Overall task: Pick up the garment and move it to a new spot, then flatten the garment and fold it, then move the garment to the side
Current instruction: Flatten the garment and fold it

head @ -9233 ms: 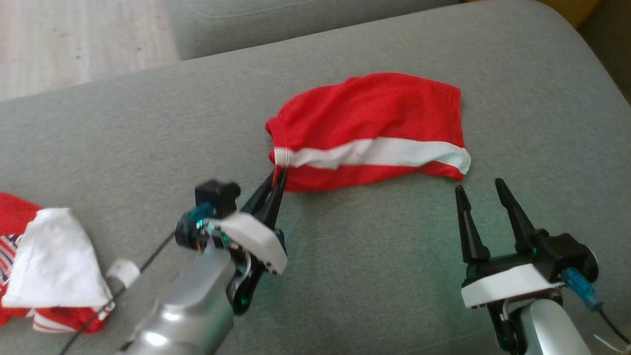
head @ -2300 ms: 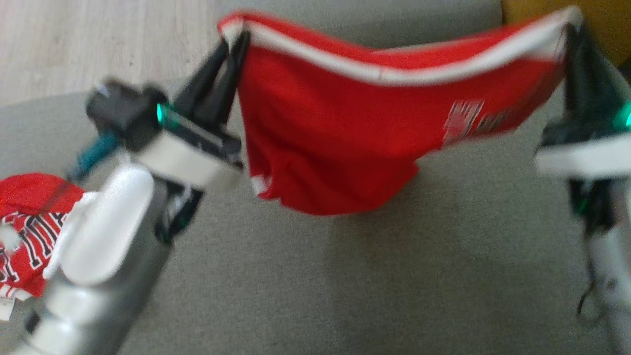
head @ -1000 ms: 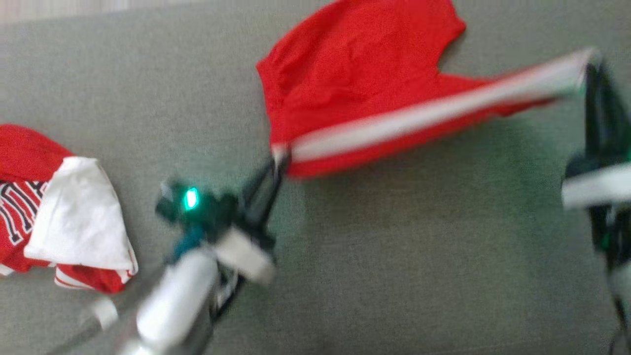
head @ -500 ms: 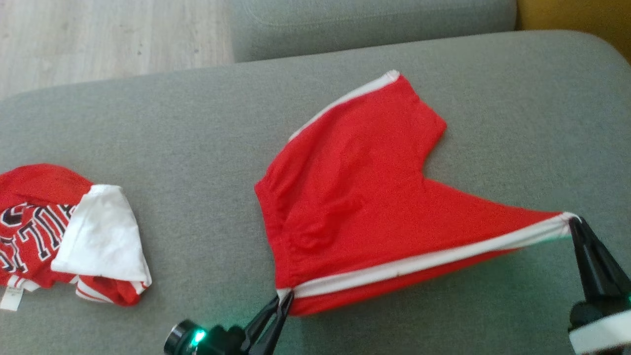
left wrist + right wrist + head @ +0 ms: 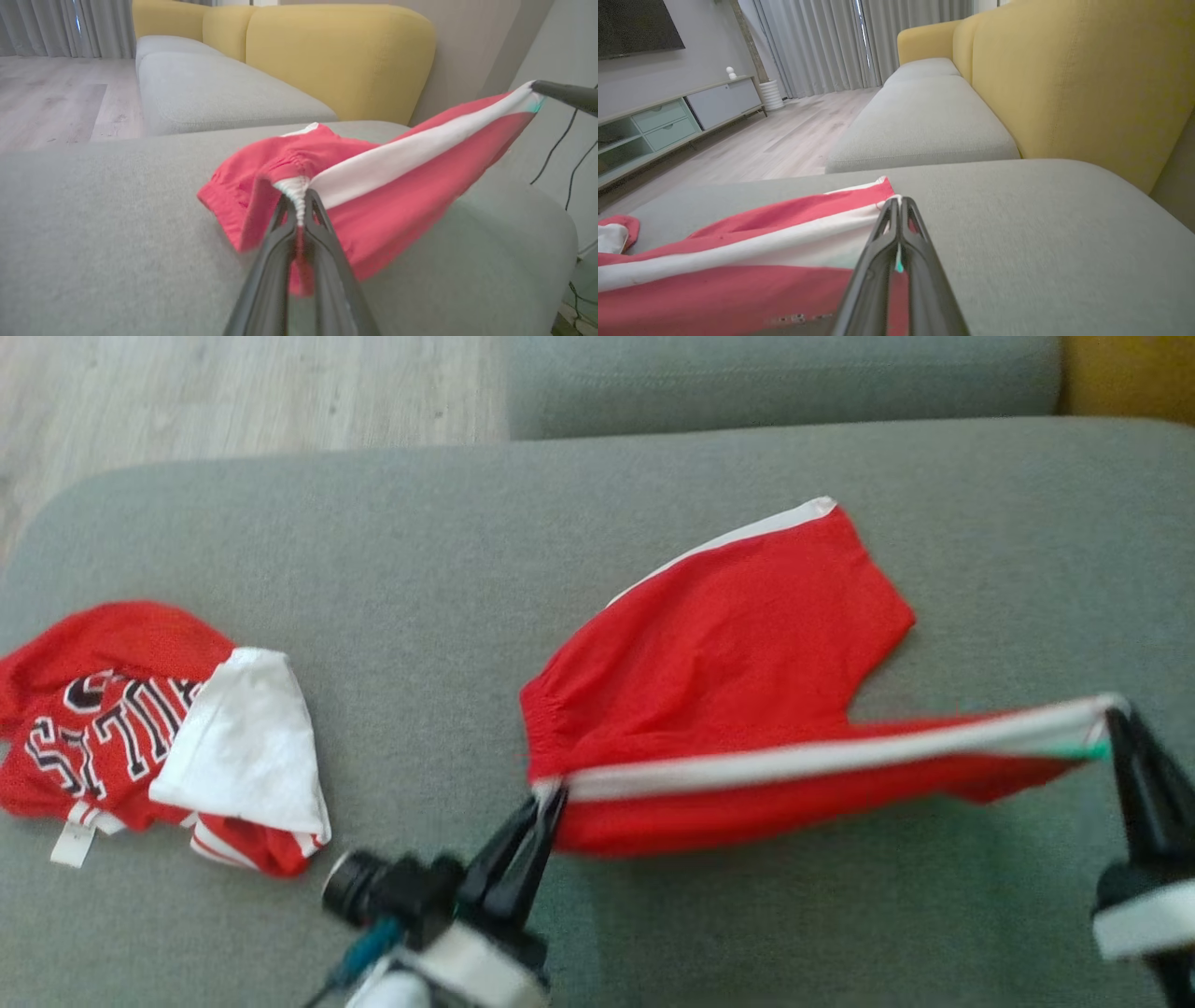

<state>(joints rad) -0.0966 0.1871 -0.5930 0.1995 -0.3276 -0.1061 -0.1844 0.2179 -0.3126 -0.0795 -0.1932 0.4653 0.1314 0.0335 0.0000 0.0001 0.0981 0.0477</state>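
Observation:
The garment point(image 5: 747, 644) is a pair of red shorts with white side stripes, spread over the grey sofa cushion point(image 5: 448, 560). My left gripper point(image 5: 551, 793) is shut on its waistband end at the white stripe, seen close in the left wrist view point(image 5: 297, 205). My right gripper point(image 5: 1111, 723) is shut on the stripe's other end at the leg hem point(image 5: 896, 203). The near stripe edge point(image 5: 822, 756) is stretched taut between the two grippers and lifted a little off the cushion. The far leg point(image 5: 822, 537) lies flat on the cushion.
A second red and white garment point(image 5: 159, 737) with black lettering lies crumpled at the cushion's left. Another grey cushion point(image 5: 775, 378) sits behind, with a yellow backrest point(image 5: 341, 56) beyond. Wooden floor point(image 5: 215, 387) lies past the cushion's far left edge.
The shorts were swung through the air by both grippers, then laid on the cushion. In the last half second the held stripe edge rose slightly; the camera also shifted.

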